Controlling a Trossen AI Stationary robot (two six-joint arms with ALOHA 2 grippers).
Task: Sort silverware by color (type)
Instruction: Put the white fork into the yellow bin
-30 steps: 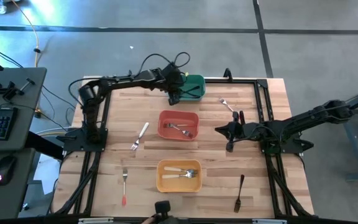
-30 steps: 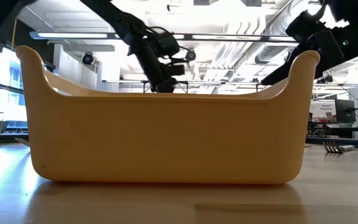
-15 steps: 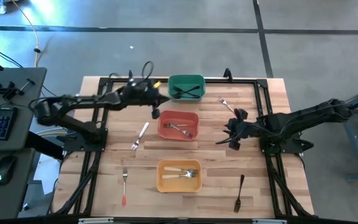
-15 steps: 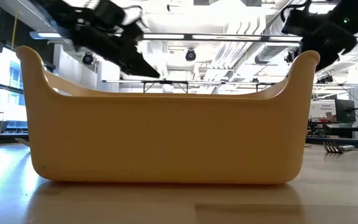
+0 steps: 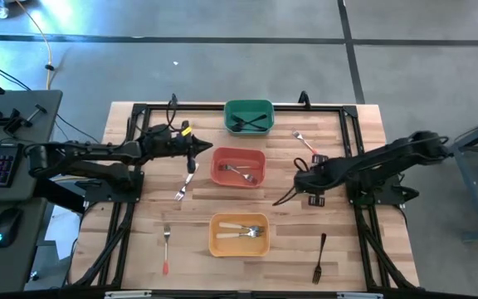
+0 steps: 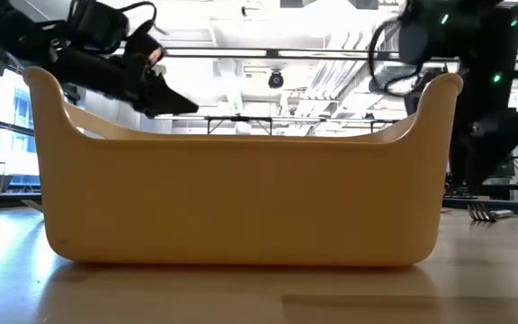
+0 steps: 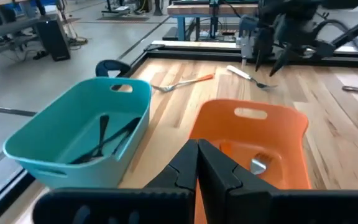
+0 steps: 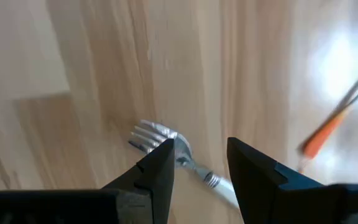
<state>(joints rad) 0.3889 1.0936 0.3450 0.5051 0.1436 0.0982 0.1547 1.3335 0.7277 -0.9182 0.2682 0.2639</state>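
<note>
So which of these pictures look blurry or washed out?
Right wrist view: the orange-handled fork is smeared, with white glare on the table. Low view: bright ceiling lights, the yellow bin filling the picture. High view: evenly lit, sharp.

yellow bin [image 6: 241, 198]: blocks table beyond | fork [image 8: 166, 146]: handle behind right end effector [image 8: 199, 163]

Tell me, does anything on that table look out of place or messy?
Nothing is spilled or broken. Several pieces just lie loose on the wooden table, outside the bins: a white-handled fork, an orange-handled fork, a dark fork and another orange-handled fork near the right gripper.
</note>
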